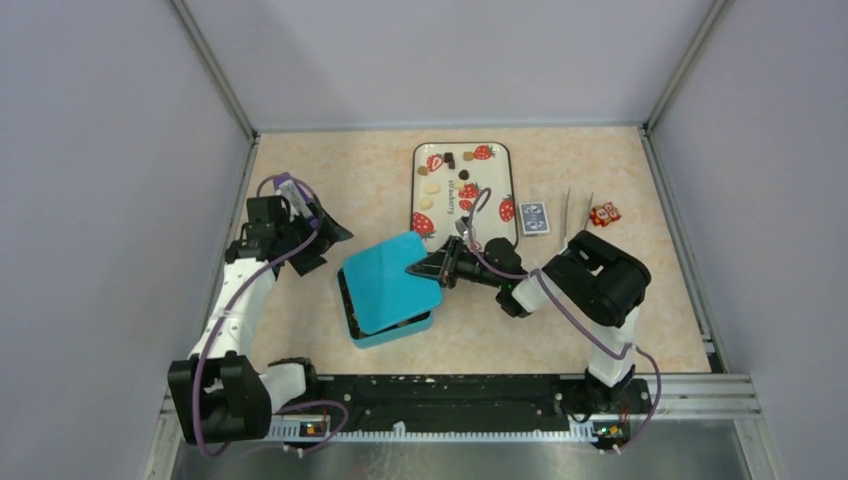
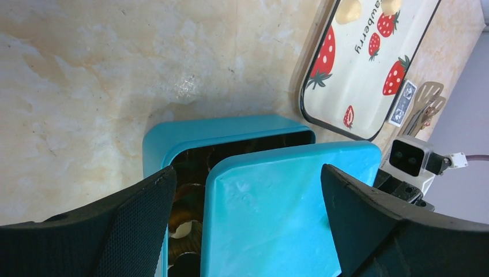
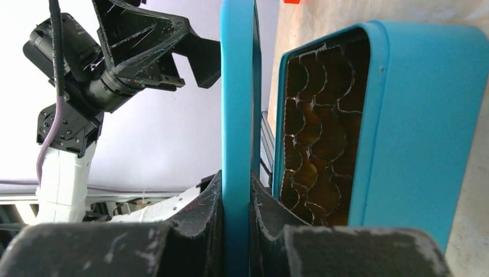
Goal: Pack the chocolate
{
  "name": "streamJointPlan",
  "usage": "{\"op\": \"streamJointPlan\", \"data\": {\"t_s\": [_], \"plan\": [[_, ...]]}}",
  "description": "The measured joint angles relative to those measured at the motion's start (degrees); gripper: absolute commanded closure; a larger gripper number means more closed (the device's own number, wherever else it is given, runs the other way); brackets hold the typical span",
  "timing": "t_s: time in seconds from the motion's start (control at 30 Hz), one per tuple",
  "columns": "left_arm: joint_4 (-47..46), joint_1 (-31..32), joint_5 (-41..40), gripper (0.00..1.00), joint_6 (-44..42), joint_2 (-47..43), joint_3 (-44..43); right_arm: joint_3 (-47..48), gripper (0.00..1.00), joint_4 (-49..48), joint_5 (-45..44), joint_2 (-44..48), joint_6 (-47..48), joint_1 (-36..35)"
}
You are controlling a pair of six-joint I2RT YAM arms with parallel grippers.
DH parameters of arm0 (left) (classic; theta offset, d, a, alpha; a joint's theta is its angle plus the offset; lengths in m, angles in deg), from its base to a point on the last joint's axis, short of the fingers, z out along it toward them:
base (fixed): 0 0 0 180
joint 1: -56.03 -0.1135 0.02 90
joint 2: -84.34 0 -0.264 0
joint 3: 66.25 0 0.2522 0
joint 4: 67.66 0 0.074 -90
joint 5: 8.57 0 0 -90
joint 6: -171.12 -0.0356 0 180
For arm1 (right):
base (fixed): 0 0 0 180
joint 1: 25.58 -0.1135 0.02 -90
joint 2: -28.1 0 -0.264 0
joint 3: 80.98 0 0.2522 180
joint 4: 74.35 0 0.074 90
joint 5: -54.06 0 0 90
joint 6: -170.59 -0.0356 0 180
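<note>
The teal box stands at the front left of the table, its inside lined with brown paper cups. My right gripper is shut on the edge of the teal lid and holds it over the box, partly covering it; the wrist view shows the lid's edge pinched between the fingers. Small dark and cream chocolate pieces lie on the strawberry tray. A cream piece shows inside the box. My left gripper is open and empty, left of the box, its fingers on either side of the lid in the wrist view.
A blue card pack, metal tongs and a small orange owl figure lie right of the tray. The tray sits just behind the box. Grey walls enclose the table on three sides.
</note>
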State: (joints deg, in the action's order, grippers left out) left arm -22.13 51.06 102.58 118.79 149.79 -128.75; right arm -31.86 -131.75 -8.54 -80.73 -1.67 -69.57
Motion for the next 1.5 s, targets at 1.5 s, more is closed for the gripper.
{"op": "streamJointPlan", "data": {"t_s": [1.5], "plan": [[-2.91, -1.05, 3.48, 0.31, -2.03, -7.30, 17.38, 2.60, 1.00, -2.82, -6.34, -6.80, -3.32, -5.16]]}}
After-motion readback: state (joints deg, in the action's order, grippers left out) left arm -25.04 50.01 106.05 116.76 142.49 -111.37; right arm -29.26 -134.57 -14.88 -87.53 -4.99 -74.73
